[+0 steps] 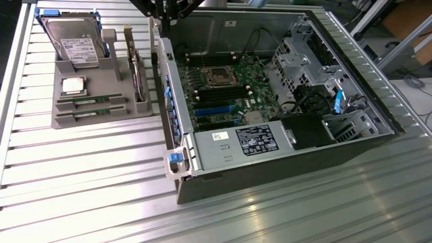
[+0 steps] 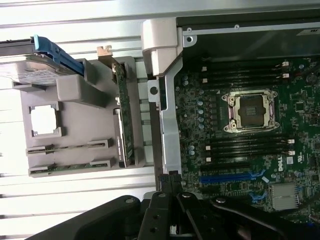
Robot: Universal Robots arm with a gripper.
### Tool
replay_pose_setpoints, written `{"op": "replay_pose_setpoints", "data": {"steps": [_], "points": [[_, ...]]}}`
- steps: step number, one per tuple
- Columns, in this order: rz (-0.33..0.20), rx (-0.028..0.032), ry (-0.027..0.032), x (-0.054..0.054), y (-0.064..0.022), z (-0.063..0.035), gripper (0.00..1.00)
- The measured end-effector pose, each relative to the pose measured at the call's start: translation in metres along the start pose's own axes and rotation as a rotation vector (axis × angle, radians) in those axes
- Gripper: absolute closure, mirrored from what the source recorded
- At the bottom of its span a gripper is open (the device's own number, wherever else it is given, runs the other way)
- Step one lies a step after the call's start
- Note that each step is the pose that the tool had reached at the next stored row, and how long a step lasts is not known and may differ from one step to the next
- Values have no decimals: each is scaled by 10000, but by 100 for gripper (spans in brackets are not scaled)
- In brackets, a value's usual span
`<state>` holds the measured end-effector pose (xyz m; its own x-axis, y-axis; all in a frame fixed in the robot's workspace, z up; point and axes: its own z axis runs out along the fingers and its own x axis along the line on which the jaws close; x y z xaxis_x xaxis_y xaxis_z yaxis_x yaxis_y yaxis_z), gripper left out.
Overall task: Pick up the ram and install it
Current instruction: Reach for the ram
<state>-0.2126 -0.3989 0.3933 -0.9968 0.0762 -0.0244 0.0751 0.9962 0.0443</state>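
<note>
Two ram sticks stand on edge in the front slots of a grey holder: one ram (image 1: pixel 91 100) (image 2: pixel 70 146) and its twin (image 1: pixel 91 114) (image 2: pixel 70 166), both thin green strips. My gripper (image 2: pixel 169 182) hangs above the case's side wall, between the holder and the motherboard, with its black fingers shut on nothing. The arm's black body (image 1: pixel 165 10) shows at the top edge of the exterior view, over the case's far corner. The motherboard's black memory slots (image 1: pixel 217 94) (image 2: pixel 247 147) lie beside the open CPU socket (image 1: pixel 219 76) (image 2: pixel 250 112).
The grey holder (image 1: pixel 94 71) (image 2: pixel 85 117) also carries a hard drive (image 1: pixel 78 43), a square silver CPU (image 1: pixel 73 86) (image 2: pixel 44 120) and an expansion card on edge (image 1: pixel 138 76) (image 2: pixel 122 115). The open computer case (image 1: pixel 202 152) has a power supply (image 1: pixel 250 142) and drive cages (image 1: pixel 304 55).
</note>
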Motion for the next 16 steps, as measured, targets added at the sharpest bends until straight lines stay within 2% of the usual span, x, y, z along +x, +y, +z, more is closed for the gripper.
{"op": "replay_pose_setpoints", "data": {"steps": [16], "points": [[0,0,-1,92,-7,-2,89]]}}
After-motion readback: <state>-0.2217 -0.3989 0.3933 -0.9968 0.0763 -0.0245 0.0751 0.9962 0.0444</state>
